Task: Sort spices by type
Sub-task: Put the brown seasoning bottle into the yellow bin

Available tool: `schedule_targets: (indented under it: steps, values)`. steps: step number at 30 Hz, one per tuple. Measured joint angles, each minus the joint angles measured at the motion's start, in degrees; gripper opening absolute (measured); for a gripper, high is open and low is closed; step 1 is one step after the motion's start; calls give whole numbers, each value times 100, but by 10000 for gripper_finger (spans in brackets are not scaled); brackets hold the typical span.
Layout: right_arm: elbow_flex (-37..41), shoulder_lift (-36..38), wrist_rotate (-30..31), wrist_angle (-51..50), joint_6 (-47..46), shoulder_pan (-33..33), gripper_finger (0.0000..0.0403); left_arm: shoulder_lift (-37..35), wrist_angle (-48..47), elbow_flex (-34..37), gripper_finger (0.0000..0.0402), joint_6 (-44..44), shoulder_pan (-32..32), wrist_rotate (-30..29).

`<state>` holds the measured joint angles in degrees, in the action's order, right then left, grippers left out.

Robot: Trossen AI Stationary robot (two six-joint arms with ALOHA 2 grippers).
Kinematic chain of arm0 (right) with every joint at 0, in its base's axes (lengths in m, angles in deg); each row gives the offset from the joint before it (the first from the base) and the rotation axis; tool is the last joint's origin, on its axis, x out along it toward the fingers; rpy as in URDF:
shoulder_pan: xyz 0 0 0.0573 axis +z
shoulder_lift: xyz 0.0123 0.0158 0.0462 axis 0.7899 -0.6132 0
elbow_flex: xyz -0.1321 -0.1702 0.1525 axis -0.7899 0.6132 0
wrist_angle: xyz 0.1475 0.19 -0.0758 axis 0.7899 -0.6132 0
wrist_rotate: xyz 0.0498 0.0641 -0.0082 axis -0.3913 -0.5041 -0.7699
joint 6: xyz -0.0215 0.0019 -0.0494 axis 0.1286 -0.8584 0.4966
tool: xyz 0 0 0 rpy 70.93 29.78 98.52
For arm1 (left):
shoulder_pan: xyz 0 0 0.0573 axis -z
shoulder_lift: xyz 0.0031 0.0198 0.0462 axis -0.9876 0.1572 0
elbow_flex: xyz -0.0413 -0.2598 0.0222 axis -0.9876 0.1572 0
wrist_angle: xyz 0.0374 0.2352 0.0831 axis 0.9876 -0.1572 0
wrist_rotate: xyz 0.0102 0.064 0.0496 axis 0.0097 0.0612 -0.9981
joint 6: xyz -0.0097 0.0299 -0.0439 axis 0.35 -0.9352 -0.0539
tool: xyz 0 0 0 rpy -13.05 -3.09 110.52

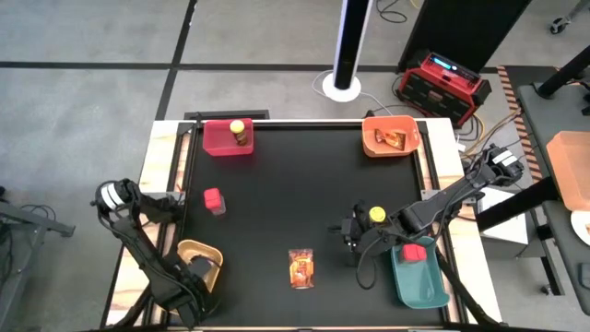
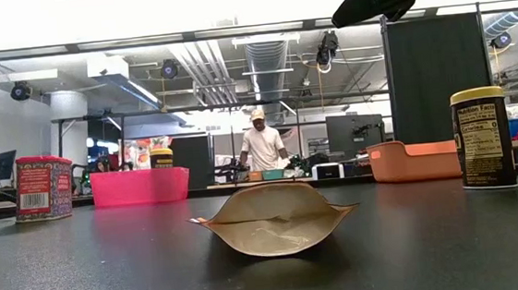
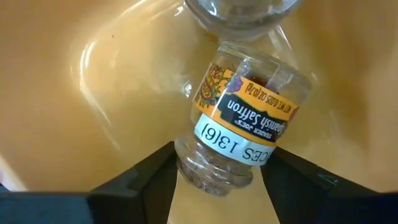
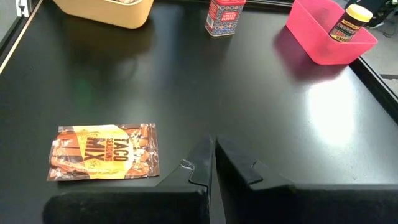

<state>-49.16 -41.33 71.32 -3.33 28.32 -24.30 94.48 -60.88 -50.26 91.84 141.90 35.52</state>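
In the left wrist view a small clear saffron jar (image 3: 239, 134) sits between my left gripper's (image 3: 217, 180) fingers, inside the yellow bin (image 1: 198, 251), with a second clear jar (image 3: 242, 12) beyond it. My right gripper (image 1: 353, 237) is shut and holds nothing, close beside an upright yellow-lidded jar (image 1: 377, 215) on the black table. A taco seasoning packet (image 1: 301, 267) lies flat near the front edge. A red tin (image 1: 214, 200) stands at the left. Another yellow-lidded jar (image 1: 239, 132) stands in the pink bin (image 1: 219, 140). My left gripper pinches the saffron jar at its near, clear end (image 3: 211, 177), one finger on each side. The fingers reach down into the yellow bin and run along the jar. The jar is tilted, its label turned to the camera; whether it rests on the bin's floor I cannot tell.
An orange bin (image 1: 390, 138) at the far right holds a packet. A teal bin (image 1: 419, 277) at the near right holds a red tin (image 1: 414, 251). The middle of the table between the bins is free. A person stands in the room beyond the table (image 2: 261, 145).
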Motion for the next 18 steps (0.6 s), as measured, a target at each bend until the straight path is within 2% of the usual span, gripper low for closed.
schedule_targets:
  steps: [18]
  values:
    - [0,0,0,-2,-28,0,13,0,-18,-230,199,366,0,-82]
